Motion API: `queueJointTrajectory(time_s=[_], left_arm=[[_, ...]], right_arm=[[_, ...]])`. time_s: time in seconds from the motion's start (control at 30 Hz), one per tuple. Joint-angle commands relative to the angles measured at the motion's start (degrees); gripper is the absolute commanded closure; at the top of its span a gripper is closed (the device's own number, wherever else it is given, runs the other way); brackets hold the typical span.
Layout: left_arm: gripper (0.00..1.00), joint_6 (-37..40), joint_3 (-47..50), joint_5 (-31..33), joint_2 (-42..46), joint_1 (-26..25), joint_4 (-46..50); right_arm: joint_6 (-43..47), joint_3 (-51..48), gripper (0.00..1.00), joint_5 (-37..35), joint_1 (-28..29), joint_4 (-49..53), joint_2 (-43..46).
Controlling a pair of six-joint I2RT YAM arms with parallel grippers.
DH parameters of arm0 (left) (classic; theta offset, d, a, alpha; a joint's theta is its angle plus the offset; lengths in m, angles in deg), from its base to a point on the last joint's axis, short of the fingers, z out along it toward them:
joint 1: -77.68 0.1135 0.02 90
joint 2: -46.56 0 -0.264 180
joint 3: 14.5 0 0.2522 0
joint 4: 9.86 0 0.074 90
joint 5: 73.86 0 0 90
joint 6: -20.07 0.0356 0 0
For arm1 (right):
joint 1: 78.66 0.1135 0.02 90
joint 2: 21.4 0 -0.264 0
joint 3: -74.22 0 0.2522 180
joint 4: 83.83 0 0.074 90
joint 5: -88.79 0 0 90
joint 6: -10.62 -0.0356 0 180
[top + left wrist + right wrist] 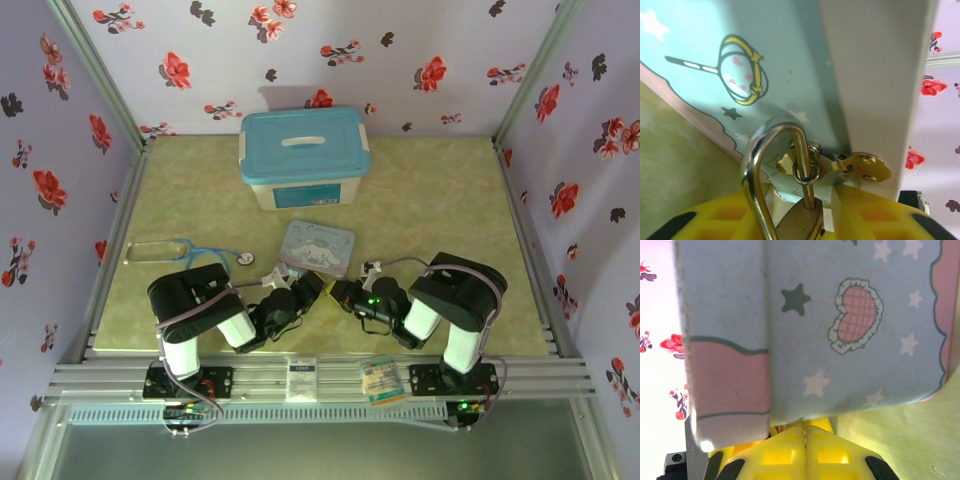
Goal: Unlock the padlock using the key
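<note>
The padlock (800, 222) is hanging by its shackle through the brass hasp (860, 167) of the cartoon tin (318, 247), at the tin's 6 o'clock edge on the tabletop (430, 200); the left claw (799, 200), pointing in from 7 o'clock, is standing partly open, one yellow finger each side of the lock's body; the right claw (803, 432), pointing in from 4 o'clock, is pressing its fingers together beside the tin; whether anything is pinched there I cannot tell.
</note>
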Motion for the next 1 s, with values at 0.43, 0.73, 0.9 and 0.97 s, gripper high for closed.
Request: queueJointTrajectory(time_s=[0.43, 0.73, 0.9, 0.97], left_arm=[[0.98, 1.75, -0.49, 2.45, 0.15, -1.13, -1.7], [1.0, 1.93, -2.63, 3.02, -0.05, -2.28, -1.98], [1.0, 0.9, -3.11, 2.76, 0.13, -2.54, -2.11], [1.0, 0.56, -3.64, 2.47, -0.1, -2.6, -2.07]], right_arm=[[2.51, -0.86, 0.94, -5.75, 4.68, 0.29, 2.33], [-14.16, 1.41, 0.99, -4.42, 5.16, 0.18, 6.1], [-19.16, 1.27, 0.99, -4.74, 5.26, 0.29, 5.66], [-15.78, 1.47, 0.99, -5.13, 5.54, 0.29, 5.53]])
